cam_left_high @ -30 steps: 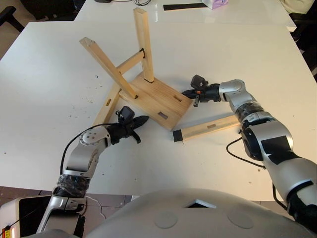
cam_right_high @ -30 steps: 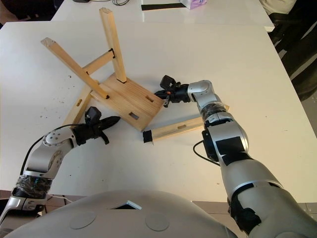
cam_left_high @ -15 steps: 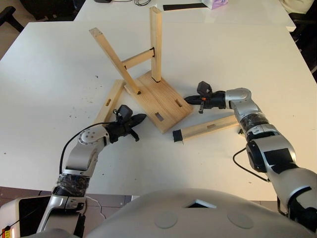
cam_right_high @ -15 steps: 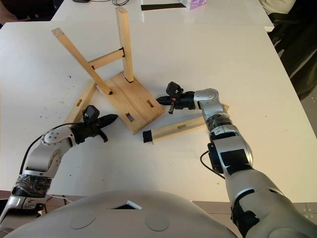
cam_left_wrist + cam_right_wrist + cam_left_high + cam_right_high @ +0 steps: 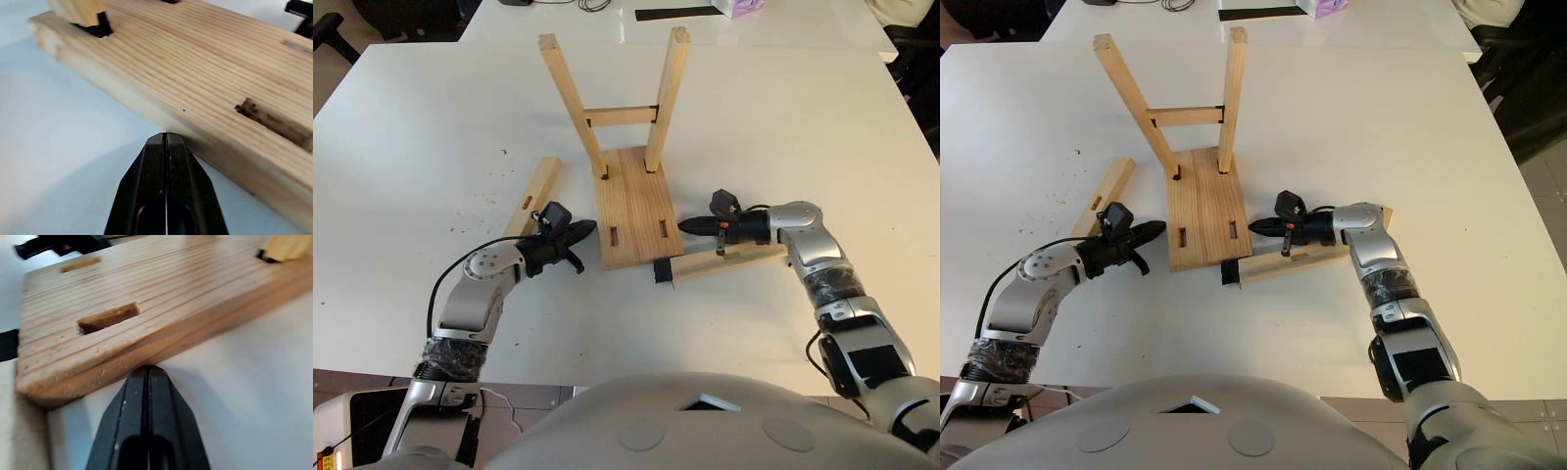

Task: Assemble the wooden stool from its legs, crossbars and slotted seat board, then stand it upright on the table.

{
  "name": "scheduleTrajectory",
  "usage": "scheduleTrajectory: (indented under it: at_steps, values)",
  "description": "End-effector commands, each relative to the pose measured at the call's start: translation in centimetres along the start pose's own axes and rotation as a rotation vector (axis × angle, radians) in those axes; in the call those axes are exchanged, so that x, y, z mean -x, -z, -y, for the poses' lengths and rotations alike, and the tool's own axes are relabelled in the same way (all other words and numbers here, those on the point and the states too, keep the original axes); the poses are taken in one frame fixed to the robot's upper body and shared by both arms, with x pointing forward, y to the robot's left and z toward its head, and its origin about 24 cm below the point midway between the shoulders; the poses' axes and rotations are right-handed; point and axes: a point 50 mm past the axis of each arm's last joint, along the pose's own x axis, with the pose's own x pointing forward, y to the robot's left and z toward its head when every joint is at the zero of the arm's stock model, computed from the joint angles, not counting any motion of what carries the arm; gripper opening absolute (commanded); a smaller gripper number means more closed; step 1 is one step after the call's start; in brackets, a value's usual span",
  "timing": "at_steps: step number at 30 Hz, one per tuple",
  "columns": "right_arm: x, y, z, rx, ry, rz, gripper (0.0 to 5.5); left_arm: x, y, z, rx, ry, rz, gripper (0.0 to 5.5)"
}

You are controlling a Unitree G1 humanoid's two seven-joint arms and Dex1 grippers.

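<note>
The slotted seat board [image 5: 631, 201] lies flat on the white table [image 5: 431, 127]. Two legs [image 5: 570, 103] [image 5: 667, 98] stand up from its far end, joined by a crossbar [image 5: 621, 117]. Two slots near its front edge are open. My left gripper [image 5: 589, 226] is shut, its tip against the board's left edge [image 5: 146, 105]. My right gripper [image 5: 684, 225] is shut too, its tip touching the board's right edge [image 5: 161, 345]. One loose leg [image 5: 534, 195] lies left of the board. Another loose leg [image 5: 729, 258] with a dark end lies by the board's front right corner.
Dark specks [image 5: 460, 211] dot the table left of the loose leg. A second white table [image 5: 803, 24] stands behind, with a black strip [image 5: 675, 13] and a small box [image 5: 741, 7] on it. Bare table spreads to the right and far left.
The seat board with its two legs has turned clockwise and now lies square to me. My right gripper came nearer along its right edge; my left gripper stayed at its left edge.
</note>
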Motion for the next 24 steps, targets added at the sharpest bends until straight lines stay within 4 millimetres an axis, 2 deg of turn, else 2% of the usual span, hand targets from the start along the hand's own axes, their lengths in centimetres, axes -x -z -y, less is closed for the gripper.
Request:
scheduleTrajectory:
  at_steps: [1,9,16,20,24]
  values:
    - [-1.6,0.2,-2.3,-0.029,-0.111,-0.001,0.01,-0.8,0.4,1.3,0.022,0.062,-0.009,0.00]
    - [-2.6,-0.5,-2.4,-0.042,-0.128,0.016,0.01,-1.0,0.3,1.2,0.018,0.059,-0.008,0.00]
    - [-2.3,-0.5,-1.9,-0.038,-0.083,0.029,0.01,-0.5,0.6,1.8,0.032,0.076,-0.014,0.00]
    - [0.1,-2.0,-0.5,-0.024,0.043,0.107,0.01,0.9,1.5,2.7,0.067,0.053,-0.020,0.00]
    - [4.2,-3.2,-0.3,-0.017,0.138,0.152,0.01,2.0,1.3,1.6,0.070,-0.027,-0.009,0.00]
